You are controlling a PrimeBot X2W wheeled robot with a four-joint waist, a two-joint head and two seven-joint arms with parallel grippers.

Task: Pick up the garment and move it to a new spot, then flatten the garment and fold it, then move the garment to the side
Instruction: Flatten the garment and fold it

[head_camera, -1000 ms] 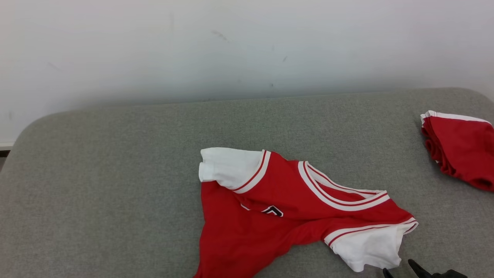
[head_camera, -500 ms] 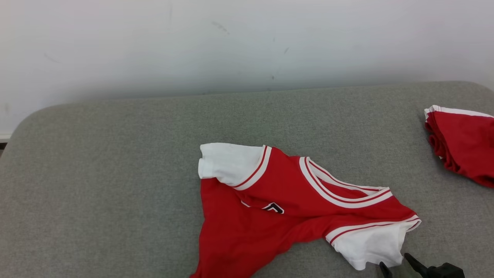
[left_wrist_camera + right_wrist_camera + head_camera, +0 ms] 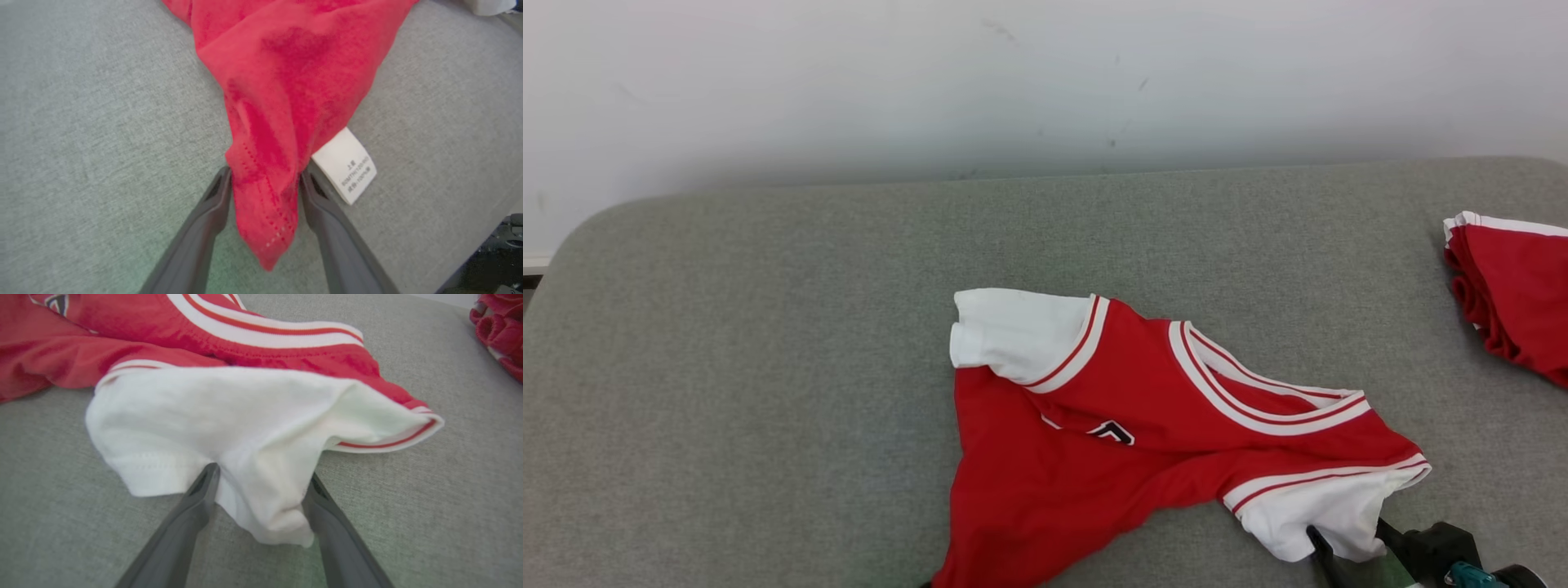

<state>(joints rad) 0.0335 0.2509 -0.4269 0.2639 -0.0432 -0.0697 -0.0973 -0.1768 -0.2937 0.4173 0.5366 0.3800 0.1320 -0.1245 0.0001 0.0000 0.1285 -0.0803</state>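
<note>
You are looking at a jersey (image 3: pixel 1143 425) that is running off the head view's bottom edge, near the bench's (image 3: pixel 768 327) front edge. A fold is hiding half its chest lettering (image 3: pixel 1112 430). The red garment (image 3: pixel 1515 302) at the bench's right edge is being cropped. The frame is cutting off most of the right tool (image 3: pixel 1346 541). The label (image 3: pixel 346 165) print is showing too small to read.

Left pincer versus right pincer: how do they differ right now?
The left pincer straddles the red hem corner of the jersey; the right pincer straddles its white sleeve. A care label lies beside the left pincer; a bunched red garment lies beyond the right pincer. Both are open, cloth between their jaws.
</note>
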